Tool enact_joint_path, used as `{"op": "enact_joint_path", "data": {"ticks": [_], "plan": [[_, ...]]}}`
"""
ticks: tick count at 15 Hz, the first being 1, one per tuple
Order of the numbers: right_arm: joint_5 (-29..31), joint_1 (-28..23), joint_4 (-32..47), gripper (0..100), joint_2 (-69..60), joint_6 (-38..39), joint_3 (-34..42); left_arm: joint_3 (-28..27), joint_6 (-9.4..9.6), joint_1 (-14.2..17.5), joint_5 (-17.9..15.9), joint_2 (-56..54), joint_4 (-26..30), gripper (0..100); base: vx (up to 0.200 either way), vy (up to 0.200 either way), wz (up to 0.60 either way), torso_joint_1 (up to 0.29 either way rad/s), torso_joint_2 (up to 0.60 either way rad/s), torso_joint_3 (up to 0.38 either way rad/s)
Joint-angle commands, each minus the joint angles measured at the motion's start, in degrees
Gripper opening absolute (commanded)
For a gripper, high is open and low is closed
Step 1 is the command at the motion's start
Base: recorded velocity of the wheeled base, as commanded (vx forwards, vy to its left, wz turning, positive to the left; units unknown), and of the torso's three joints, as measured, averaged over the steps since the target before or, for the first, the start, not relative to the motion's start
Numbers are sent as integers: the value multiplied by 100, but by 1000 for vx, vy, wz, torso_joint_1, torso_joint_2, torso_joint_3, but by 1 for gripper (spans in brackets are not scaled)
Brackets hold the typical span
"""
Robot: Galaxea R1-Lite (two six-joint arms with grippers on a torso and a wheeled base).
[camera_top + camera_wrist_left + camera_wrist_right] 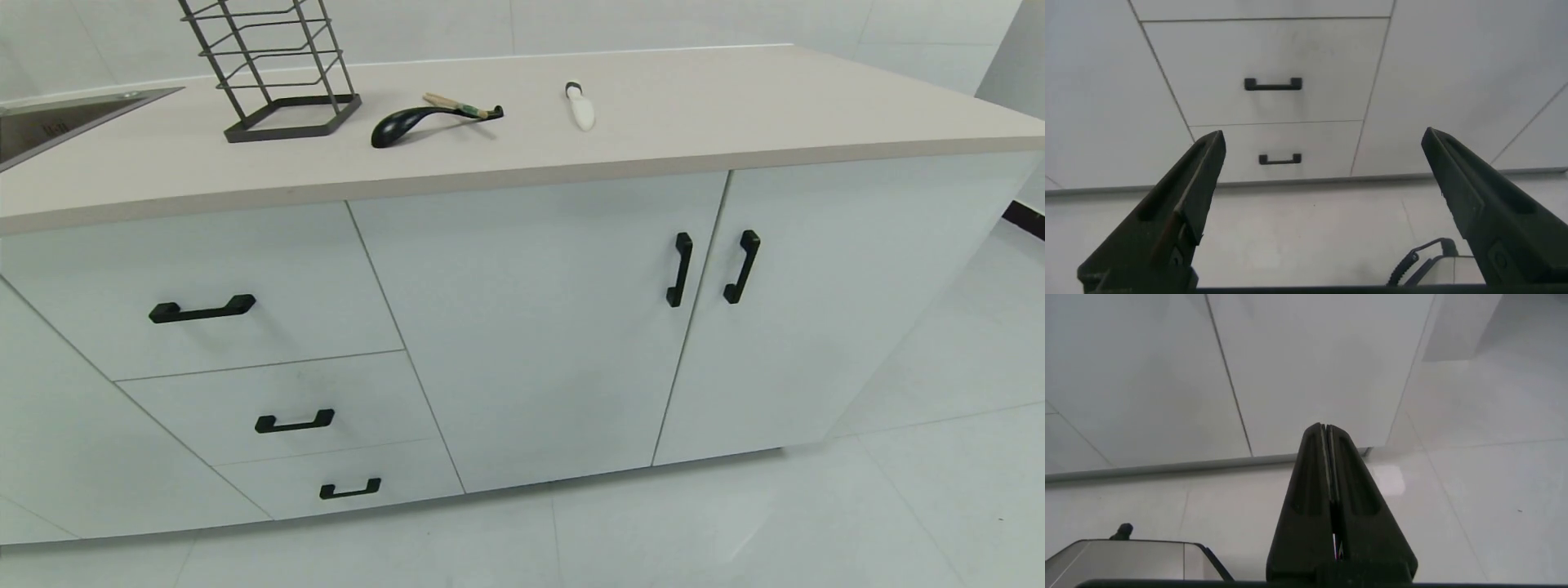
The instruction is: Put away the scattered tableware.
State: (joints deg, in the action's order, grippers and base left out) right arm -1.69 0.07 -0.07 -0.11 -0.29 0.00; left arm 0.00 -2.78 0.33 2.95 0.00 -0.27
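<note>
Out on the countertop (pixel 735 106), around the middle of its depth: black spoon (pixel 408 122) beside wire rack (pixel 277 73), white utensil (pixel 580 106) apart. Left gripper (pixel 1323 163) spread wide, empty; right gripper (pixel 1328 482) pressed together, empty.

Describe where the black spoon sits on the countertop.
In the head view the black spoon lies on the countertop, just right of the wire rack and left of the small white utensil.

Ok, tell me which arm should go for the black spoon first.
Left, probably. The spoon lies left of centre on the counter, toward the drawers that the left jaws face, and those jaws stand open. The right jaws are shut.
</note>
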Motion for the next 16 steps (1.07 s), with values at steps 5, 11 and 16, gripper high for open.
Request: {"op": "enact_joint_path", "data": {"ticks": [5,11,16], "plan": [[-6,1,-1,0,11,-6,0,0,5,2,4,0,0,100,0,0,360,1,0,1],[-6,1,-1,0,11,3,0,0,5,2,4,0,0,100,0,0,200,1,-2,-1],[2,1,-1,0,11,3,0,0,-3,2,4,0,0,100,0,0,0,0,0,0]]}}
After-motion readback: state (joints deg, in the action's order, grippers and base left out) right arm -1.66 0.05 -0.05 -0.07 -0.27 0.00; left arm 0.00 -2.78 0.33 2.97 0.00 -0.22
